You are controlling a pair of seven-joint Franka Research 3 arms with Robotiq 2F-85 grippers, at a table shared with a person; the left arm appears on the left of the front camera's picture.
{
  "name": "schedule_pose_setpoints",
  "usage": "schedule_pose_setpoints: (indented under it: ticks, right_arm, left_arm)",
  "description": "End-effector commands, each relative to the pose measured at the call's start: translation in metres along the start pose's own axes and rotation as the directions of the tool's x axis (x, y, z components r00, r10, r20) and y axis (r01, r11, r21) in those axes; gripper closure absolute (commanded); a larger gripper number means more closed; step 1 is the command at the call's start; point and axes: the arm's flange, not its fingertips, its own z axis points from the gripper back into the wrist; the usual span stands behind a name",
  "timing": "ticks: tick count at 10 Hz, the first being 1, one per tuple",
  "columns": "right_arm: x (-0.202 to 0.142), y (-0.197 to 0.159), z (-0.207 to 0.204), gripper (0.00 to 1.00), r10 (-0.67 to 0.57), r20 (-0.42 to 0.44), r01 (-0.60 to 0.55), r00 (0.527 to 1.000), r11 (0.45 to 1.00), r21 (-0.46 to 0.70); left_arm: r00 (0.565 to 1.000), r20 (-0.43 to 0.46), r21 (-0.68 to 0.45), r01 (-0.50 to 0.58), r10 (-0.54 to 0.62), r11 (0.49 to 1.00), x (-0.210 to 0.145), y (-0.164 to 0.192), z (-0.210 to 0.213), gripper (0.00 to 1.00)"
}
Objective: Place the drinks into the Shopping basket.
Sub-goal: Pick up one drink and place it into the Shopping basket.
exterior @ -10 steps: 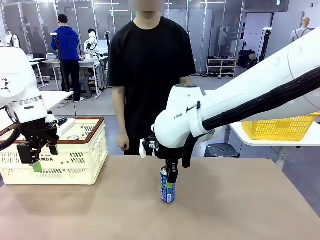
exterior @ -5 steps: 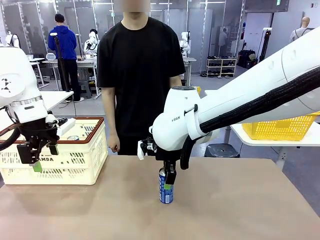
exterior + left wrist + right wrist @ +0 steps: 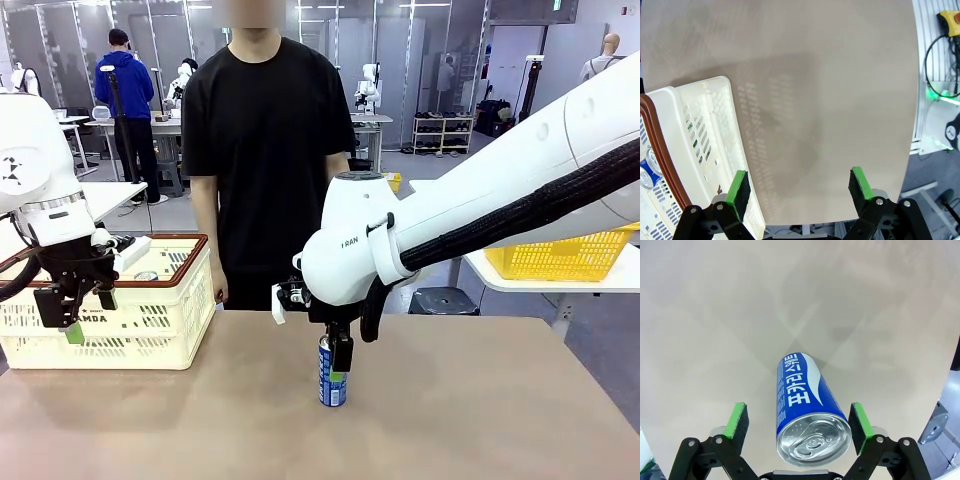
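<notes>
A blue can (image 3: 331, 386) with white lettering stands upright on the table near the middle. In the right wrist view the blue can (image 3: 801, 400) sits between my right gripper's (image 3: 800, 422) green pads (image 3: 738, 421), with a gap on the left side only. My right gripper (image 3: 334, 374) is open around the can's top. The Shopping basket (image 3: 150, 330) stands at the table's left, and a silver can top (image 3: 146, 275) shows inside it. My left gripper (image 3: 72, 325) hangs open in front of the basket's near wall. In the left wrist view my left gripper (image 3: 800, 187) is above bare table beside the basket (image 3: 705, 130), in which a blue can (image 3: 646, 171) lies.
A person in a black shirt (image 3: 265, 150) stands at the far edge, one hand (image 3: 218, 295) hanging near the basket's right end. A yellow mesh basket (image 3: 560, 255) sits on a separate table at the right. The table's right half and front are open.
My right gripper has opened off the blue can, which still stands on the table. The right arm has shifted slightly left. The person has stepped to the left. The left arm has not moved.
</notes>
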Motion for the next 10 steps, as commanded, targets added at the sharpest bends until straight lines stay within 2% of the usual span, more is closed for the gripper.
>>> schedule_pose_setpoints:
  ticks: [1,4,7,10]
  right_arm:
    - [-0.005,0.003,0.010,0.00,0.002,-0.019,-0.002,1.000,1.000,-0.004]
    - [-0.008,0.010,0.043,0.00,0.052,-0.075,-0.055,0.996,0.998,-0.029]
    - [-0.016,0.025,0.099,0.00,0.064,-0.114,-0.073,0.991,0.995,-0.072]
    - [-0.041,0.048,0.172,0.00,0.084,-0.080,-0.094,0.993,0.988,-0.123]
  left_arm:
    - [1.000,-0.007,0.001,-0.006,0.006,1.000,0.000,0.002,0.002,0.00]
    - [1.000,-0.007,0.001,-0.006,0.006,1.000,0.000,0.002,0.002,0.00]
    - [1.000,-0.007,0.001,-0.006,0.006,1.000,0.000,0.002,0.002,0.00]
    - [1.000,-0.007,0.001,-0.006,0.006,1.000,0.000,0.002,0.002,0.00]
